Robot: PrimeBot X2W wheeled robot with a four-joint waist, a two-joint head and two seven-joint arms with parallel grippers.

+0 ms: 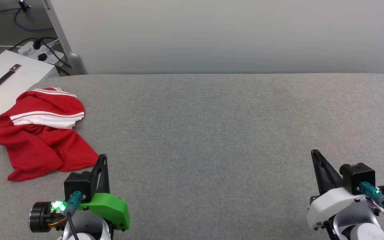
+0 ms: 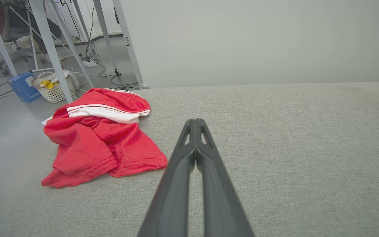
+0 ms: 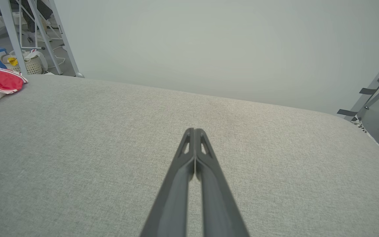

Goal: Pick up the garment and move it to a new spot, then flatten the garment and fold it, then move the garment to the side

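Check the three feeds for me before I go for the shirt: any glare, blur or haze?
Head view: soft, even light, no glare; the garment is sharp, with barely a shadow. Left wrist view: the left gripper blurs toward the bottom edge, and the lower-left corner looks hazy. Right wrist view: the right gripper blurs likewise; the grey surface is crisp.

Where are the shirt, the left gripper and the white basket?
shirt point(image 1: 42, 143), head view, on its crumpled red body.
left gripper point(image 2: 195, 121), left wrist view, at the shut fingertips.
white basket point(image 2: 49, 94), left wrist view, on its side wall.
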